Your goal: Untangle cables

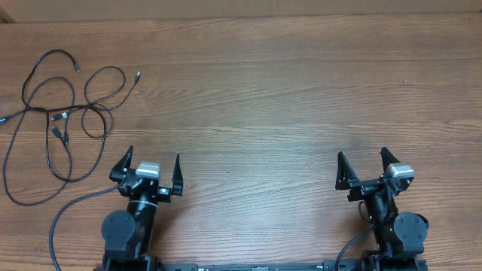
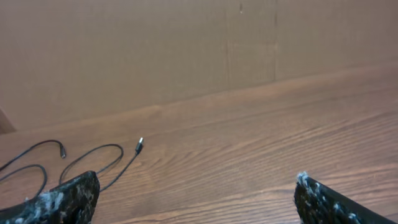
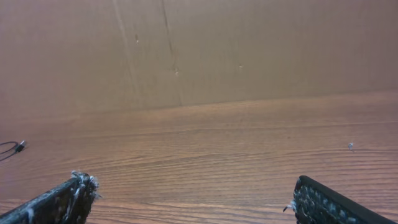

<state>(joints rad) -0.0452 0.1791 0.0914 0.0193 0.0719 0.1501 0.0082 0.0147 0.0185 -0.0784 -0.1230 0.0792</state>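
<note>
Both of my arms sit low at the near edge of the tabletop. My left end effector and my right end effector are spread wide, gripping nothing. The cables lie in loose, crossing loops at the far left, ahead of my left end effector and apart from it.

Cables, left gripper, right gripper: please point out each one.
cables (image 1: 60, 115), overhead view, where the cords cross.
left gripper (image 1: 154, 153), overhead view, midway between its jaws.
right gripper (image 1: 361, 152), overhead view, midway between its jaws.
</note>
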